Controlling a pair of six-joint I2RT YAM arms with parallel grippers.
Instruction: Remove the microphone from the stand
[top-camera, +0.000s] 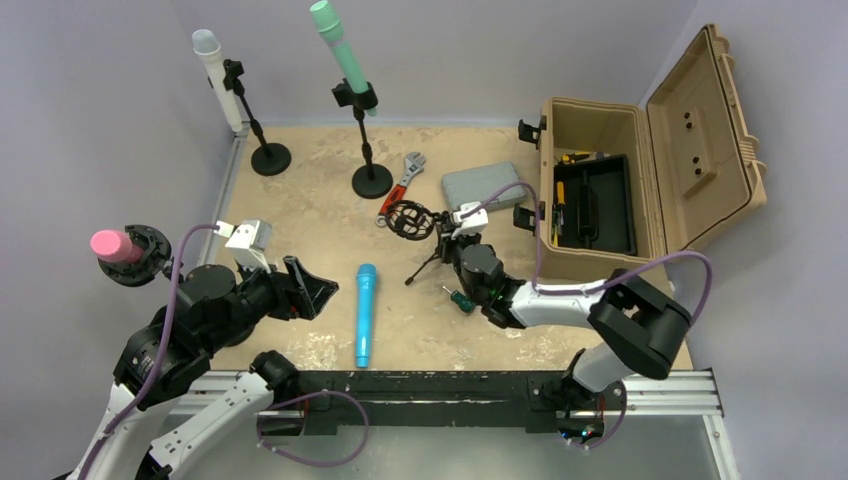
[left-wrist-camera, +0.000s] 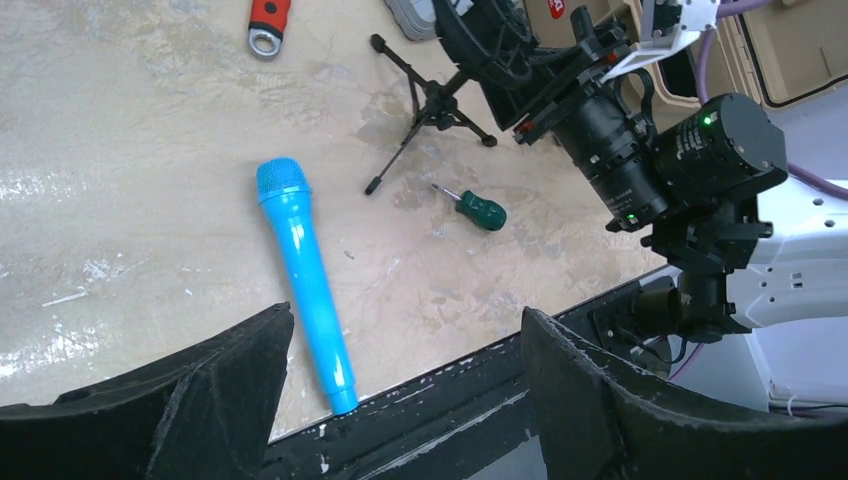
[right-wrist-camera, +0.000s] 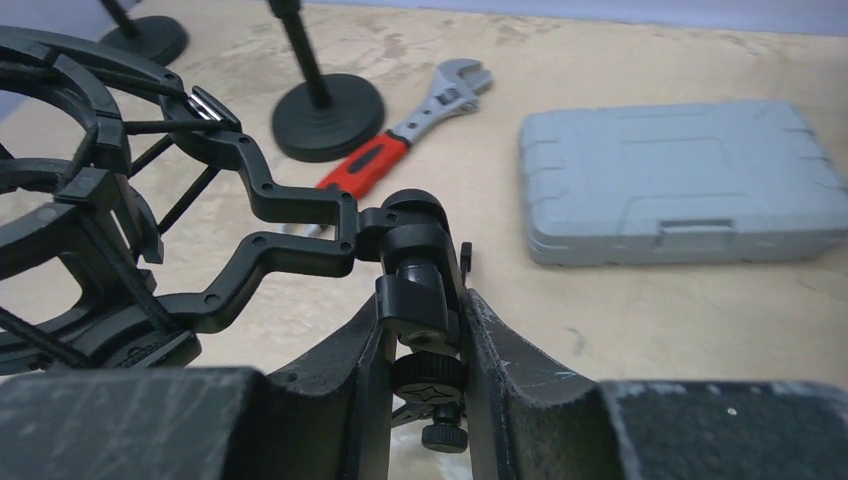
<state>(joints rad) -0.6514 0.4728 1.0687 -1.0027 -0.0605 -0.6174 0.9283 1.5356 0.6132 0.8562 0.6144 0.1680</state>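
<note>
A blue microphone (top-camera: 365, 315) lies flat on the table, free of any stand, and shows lengthwise in the left wrist view (left-wrist-camera: 305, 275). My left gripper (top-camera: 310, 290) hovers just left of it, open and empty (left-wrist-camera: 407, 313). The small black tripod stand with its empty shock-mount ring (top-camera: 412, 222) stands at mid-table (left-wrist-camera: 430, 100). My right gripper (top-camera: 462, 232) is shut on the stand's swivel joint (right-wrist-camera: 420, 290), with both fingers pressed against it (right-wrist-camera: 425, 298).
A green-handled screwdriver (top-camera: 461, 299) lies by the tripod. A red-handled wrench (top-camera: 402, 185) and a grey case (top-camera: 484, 185) lie behind. An open tan toolbox (top-camera: 600, 190) stands right. White (top-camera: 215, 75), green (top-camera: 345, 55) and pink (top-camera: 118, 246) microphones sit on stands.
</note>
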